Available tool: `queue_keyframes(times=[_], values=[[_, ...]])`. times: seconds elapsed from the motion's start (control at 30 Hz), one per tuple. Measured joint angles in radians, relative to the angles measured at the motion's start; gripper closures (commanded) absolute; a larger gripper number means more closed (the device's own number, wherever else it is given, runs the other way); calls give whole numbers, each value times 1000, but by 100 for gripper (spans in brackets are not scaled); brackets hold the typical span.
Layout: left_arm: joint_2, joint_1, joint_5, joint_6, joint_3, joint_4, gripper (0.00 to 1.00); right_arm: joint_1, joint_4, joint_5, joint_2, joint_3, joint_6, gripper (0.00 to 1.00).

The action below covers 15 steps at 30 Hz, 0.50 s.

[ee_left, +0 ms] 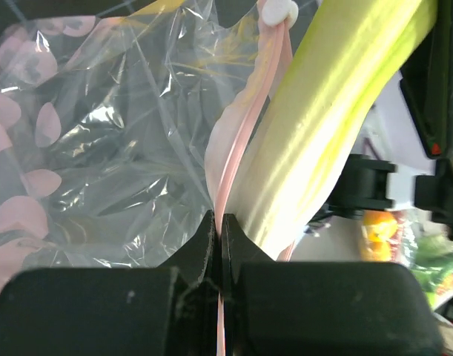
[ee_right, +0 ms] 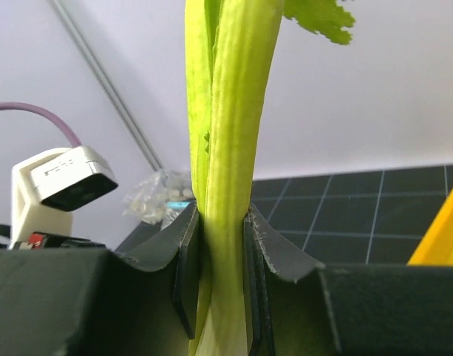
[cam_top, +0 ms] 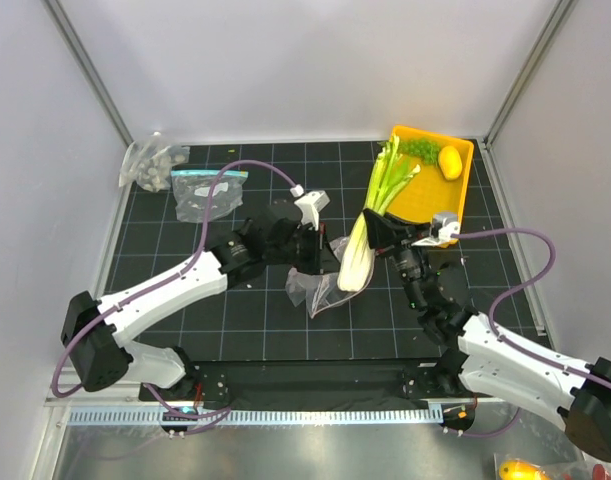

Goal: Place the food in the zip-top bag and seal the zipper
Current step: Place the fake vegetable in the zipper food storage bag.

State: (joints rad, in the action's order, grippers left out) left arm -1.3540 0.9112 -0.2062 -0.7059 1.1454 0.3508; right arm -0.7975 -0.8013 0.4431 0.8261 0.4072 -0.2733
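- The bunch of celery hung above the table mid-scene. Its long axis ran from leafy green tips at the far right, over the yellow tray (cam_top: pixel 465 200), down to its white base at the near left.
- The right gripper (ee_right: pixel 220 245) pinched the celery partway along, fingers pressed against both sides of the pale green stems.
- The zip-top bag (cam_top: pixel 320 287), clear with pale dots, lay crumpled just left of and below the celery's white end.
- The left gripper (ee_left: pixel 220 228) was pressed together on the zipper (ee_left: pixel 245 141), the thin pink strip, holding the bag's mouth up.
- In the left wrist view the celery ran right alongside that pink strip, on its right. Whether the base had passed inside the mouth could not be told.
- The bag's mouth lay near-left of the right gripper, in line with the celery, so feeding the celery in probably meant sliding it base-first along its own length.
- The lemon (cam_top: pixel 450 161) and grapes (cam_top: pixel 420 149) sat in the tray at the far right, closer to the right arm.
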Motion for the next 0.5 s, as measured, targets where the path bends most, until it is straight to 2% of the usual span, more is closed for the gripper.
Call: queue_keyframes(times=[0.27, 0.5], values=[[-19, -6, -32, -130, 69, 0, 100, 0, -209, -63, -55, -102, 87, 99], [-37, -105, -61, -281, 81, -89, 100, 0, -339, -152, 11, -141, 117, 99]])
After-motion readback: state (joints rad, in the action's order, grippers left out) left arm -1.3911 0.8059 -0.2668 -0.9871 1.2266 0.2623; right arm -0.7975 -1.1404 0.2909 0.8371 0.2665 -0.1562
